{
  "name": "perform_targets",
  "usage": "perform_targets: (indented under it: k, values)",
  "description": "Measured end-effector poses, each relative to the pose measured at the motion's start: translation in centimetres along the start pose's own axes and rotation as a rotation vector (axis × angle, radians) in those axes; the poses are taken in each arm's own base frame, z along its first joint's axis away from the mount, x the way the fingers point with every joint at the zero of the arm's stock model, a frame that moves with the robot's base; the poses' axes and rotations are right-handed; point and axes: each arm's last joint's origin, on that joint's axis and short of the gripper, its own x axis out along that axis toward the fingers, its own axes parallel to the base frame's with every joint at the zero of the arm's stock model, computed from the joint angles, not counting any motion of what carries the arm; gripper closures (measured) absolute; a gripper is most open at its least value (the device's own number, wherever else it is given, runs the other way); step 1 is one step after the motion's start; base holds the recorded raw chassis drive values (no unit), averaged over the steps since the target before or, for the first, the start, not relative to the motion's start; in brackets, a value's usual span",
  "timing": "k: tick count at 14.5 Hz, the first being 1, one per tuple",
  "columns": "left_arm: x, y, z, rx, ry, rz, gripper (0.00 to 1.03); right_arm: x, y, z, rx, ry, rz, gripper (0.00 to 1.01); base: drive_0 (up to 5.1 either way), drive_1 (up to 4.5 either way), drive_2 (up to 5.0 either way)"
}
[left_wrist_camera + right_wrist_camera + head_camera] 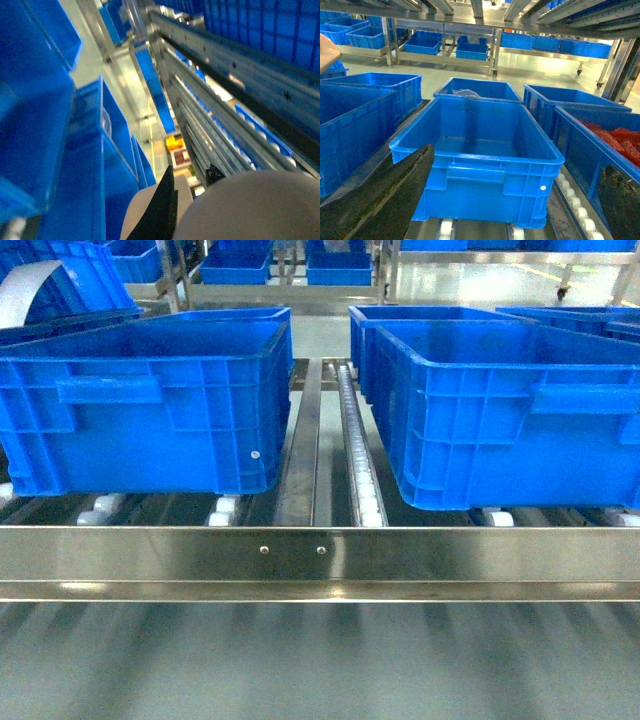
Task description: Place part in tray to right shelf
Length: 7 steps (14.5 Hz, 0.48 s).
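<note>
Beige-cream curved plastic, apparently the dustpan-shaped tray (250, 210), fills the bottom of the left wrist view, pressed against the left gripper (187, 187); whether its dark fingers clamp it cannot be told. The right gripper (520, 200) stands spread, nothing between its dark fingers (385, 195), above an empty large blue plastic crate (485, 145) just ahead. The small blue part shows nowhere. The stainless-steel right shelf (320, 560) lies beyond. Likely the carry is under way; keeping the tray level would stop any part sliding out.
</note>
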Motion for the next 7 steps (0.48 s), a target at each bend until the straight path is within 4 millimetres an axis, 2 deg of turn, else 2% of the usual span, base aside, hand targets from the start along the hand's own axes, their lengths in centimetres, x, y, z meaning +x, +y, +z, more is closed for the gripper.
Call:
perform_targets:
  k: [2,3,4,5,6,7]
  values:
    - [2.3,-0.3,2.7,0.066,-0.181,0.082,0.90,0.0,0.0,0.0,0.000,0.000,0.000,0.03,0.0,0.00,0.0]
    - [3.7,0.1,4.2,0.126,-0.297,0.167,0.90,0.0,0.0,0.0,0.000,0.000,0.000,0.03,0.0,0.00,0.0]
    - [5.5,1.2,6.5,0.216,-0.439,0.187,0.90,0.0,0.0,0.0,0.000,0.000,0.000,0.03,0.0,0.00,0.0]
    - [5.8,3.2,9.7,0.314,-0.551,0.260,0.90,0.0,0.0,0.0,0.000,-0.002,0.000,0.03,0.0,0.00,0.0]
    - [4.0,5.2,11.3,0.417,-0.601,0.383,0.90,0.0,0.0,0.0,0.000,-0.001,-0.002,0.03,0.0,0.00,0.0]
    - [2.9,5.6,12.9,0.477,-0.671,0.449,0.90,0.0,0.0,0.0,0.000,-0.001,-0.001,0.03,0.0,0.00,0.0]
